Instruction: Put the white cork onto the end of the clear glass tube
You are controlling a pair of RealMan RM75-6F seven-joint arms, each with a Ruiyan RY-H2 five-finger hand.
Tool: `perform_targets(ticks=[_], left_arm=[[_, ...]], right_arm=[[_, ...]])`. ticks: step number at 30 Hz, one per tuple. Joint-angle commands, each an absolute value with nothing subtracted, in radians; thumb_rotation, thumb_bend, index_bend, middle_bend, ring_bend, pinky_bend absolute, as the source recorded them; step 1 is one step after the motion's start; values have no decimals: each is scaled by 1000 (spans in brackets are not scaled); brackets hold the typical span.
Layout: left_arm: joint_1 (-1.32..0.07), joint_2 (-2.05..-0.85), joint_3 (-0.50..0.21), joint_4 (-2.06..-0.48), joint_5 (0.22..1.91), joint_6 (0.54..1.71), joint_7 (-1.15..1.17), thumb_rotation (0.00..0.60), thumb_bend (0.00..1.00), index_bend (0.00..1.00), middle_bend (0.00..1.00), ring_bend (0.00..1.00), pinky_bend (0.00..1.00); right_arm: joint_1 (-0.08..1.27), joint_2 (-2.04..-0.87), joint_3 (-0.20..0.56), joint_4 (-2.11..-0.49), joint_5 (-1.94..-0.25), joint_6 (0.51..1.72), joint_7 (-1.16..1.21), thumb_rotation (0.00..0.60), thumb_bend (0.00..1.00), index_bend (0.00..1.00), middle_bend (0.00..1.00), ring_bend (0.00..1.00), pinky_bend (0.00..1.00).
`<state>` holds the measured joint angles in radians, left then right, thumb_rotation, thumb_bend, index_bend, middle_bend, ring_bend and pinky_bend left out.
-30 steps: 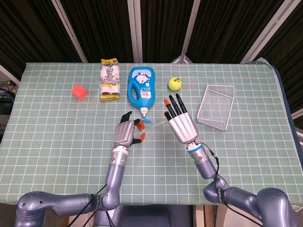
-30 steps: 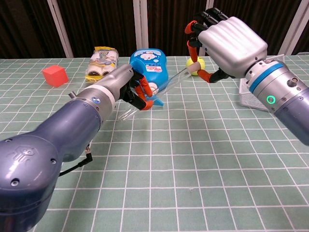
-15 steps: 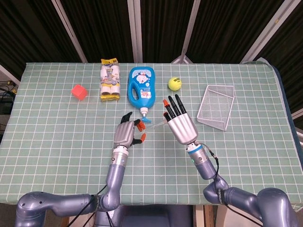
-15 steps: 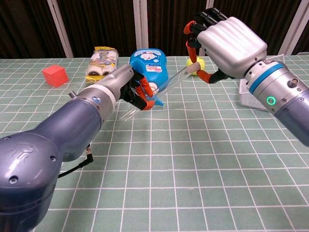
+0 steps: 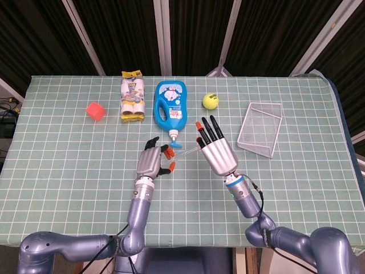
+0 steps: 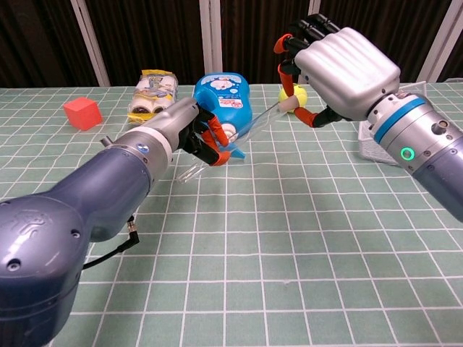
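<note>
My left hand (image 5: 151, 162) (image 6: 189, 133) grips a clear glass tube (image 6: 249, 127) (image 5: 186, 152), which slants up to the right above the table. My right hand (image 5: 215, 147) (image 6: 340, 61) pinches the white cork (image 6: 291, 105) between thumb and a finger, right at the tube's upper end. In the chest view the cork touches or sits at the tube's tip; whether it is seated I cannot tell. In the head view the right hand's back hides the cork.
Behind the hands lie a blue bottle (image 5: 171, 104), a yellow pack of white paper rolls, a tennis ball (image 5: 210, 101) and a red cube (image 5: 94, 111). A wire basket (image 5: 262, 128) sits at the right. The green gridded table (image 5: 68, 171) spreads in front.
My right hand with the cork has shifted slightly toward the tube's end. The left hand and tube stay nearly still.
</note>
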<state>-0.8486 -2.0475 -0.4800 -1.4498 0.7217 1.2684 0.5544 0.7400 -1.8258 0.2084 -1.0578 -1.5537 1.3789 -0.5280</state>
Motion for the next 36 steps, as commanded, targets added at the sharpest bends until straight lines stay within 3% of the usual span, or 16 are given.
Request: perform_targets(ticks=[1, 36], left_arm=[[-849, -2048, -481, -1451, 718, 1268, 556, 600, 609, 543, 538, 65, 0], [-865, -2056, -487, -1454, 725, 1270, 545, 600, 610, 543, 541, 78, 0]], right_arm=[[739, -1827, 207, -1059, -1555, 1379, -528, 600, 461, 595, 196, 48, 28], [733, -1816, 203, -1085, -1563, 1378, -532, 600, 460, 595, 196, 48, 29]])
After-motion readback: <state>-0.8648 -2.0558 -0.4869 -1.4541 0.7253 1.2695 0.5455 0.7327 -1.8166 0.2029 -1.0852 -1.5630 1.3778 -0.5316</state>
